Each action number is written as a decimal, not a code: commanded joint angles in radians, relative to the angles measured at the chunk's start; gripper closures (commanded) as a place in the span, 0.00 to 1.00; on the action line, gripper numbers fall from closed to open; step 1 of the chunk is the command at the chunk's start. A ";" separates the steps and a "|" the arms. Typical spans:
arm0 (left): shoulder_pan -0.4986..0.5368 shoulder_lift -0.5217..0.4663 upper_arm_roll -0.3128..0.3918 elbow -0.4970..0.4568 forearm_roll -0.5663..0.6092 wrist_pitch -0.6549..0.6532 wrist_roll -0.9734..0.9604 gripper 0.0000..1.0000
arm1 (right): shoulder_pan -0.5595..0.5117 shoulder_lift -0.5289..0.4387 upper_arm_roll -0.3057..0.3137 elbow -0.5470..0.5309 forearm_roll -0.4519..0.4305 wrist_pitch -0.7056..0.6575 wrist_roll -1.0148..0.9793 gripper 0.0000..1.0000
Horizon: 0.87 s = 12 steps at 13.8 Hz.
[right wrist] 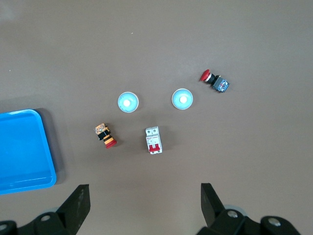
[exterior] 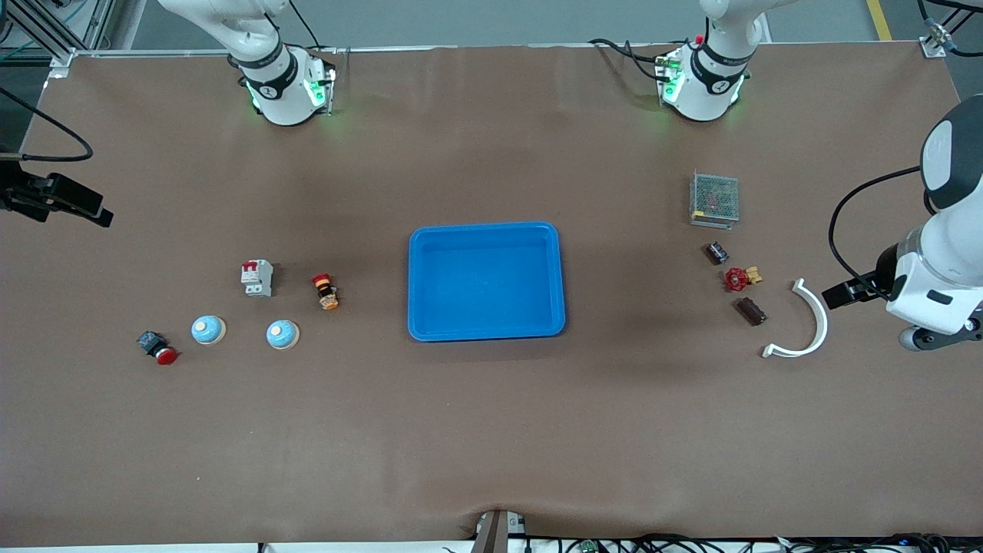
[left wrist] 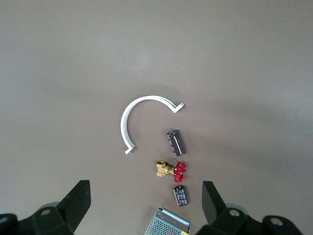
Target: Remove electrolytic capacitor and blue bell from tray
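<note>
Brown surface (exterior: 491, 445) filling the front view, grey floor strip along the top edge. Blue tray (exterior: 412, 284) at centre frame, empty, so removal judged complete. Left gripper (left wrist: 145, 196) up over the parts at the left arm's end, jaws wide, holding nothing; right gripper (right wrist: 144, 193) over the right arm's end, jaws wide and empty, both seemingly waiting clear of the tray. Mesh box (exterior: 715, 198) and white arc (exterior: 814, 322) toward the left arm's end. Blue bell (exterior: 282, 334) and its twin (exterior: 208, 330) toward the right arm's end; electrolytic capacitor (exterior: 716, 252) beside the red valve (exterior: 737, 279), well apart from the tray

The front camera looks down from high across the bench (exterior: 491, 430), facing both arm bases. Each wrist camera looks straight down from well above; the right wrist and front views share the tray (exterior: 485, 281).
</note>
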 commanded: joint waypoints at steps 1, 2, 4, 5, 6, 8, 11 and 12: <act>0.012 -0.041 -0.007 0.000 -0.040 -0.022 0.029 0.00 | 0.007 -0.016 -0.011 -0.010 -0.019 0.028 0.002 0.00; 0.009 -0.048 -0.004 0.000 -0.051 -0.022 0.030 0.00 | 0.005 -0.016 -0.011 -0.010 -0.020 0.029 0.009 0.00; -0.026 -0.061 0.011 -0.003 -0.049 -0.022 0.052 0.00 | 0.007 -0.018 -0.011 -0.010 -0.022 0.029 0.052 0.00; -0.060 -0.078 0.054 -0.006 -0.052 -0.022 0.061 0.00 | 0.005 -0.018 -0.011 -0.010 -0.022 0.028 0.052 0.00; -0.110 -0.093 0.106 -0.013 -0.060 -0.025 0.067 0.00 | 0.005 -0.018 -0.011 -0.011 -0.023 0.029 0.052 0.00; -0.189 -0.115 0.210 -0.013 -0.138 -0.057 0.099 0.00 | 0.007 -0.018 -0.009 -0.011 -0.049 0.028 0.052 0.00; -0.242 -0.178 0.280 -0.049 -0.173 -0.062 0.198 0.00 | 0.007 -0.018 -0.009 -0.013 -0.062 0.020 0.052 0.00; -0.277 -0.204 0.309 -0.069 -0.183 -0.061 0.199 0.00 | 0.007 -0.018 -0.009 -0.013 -0.062 0.020 0.052 0.00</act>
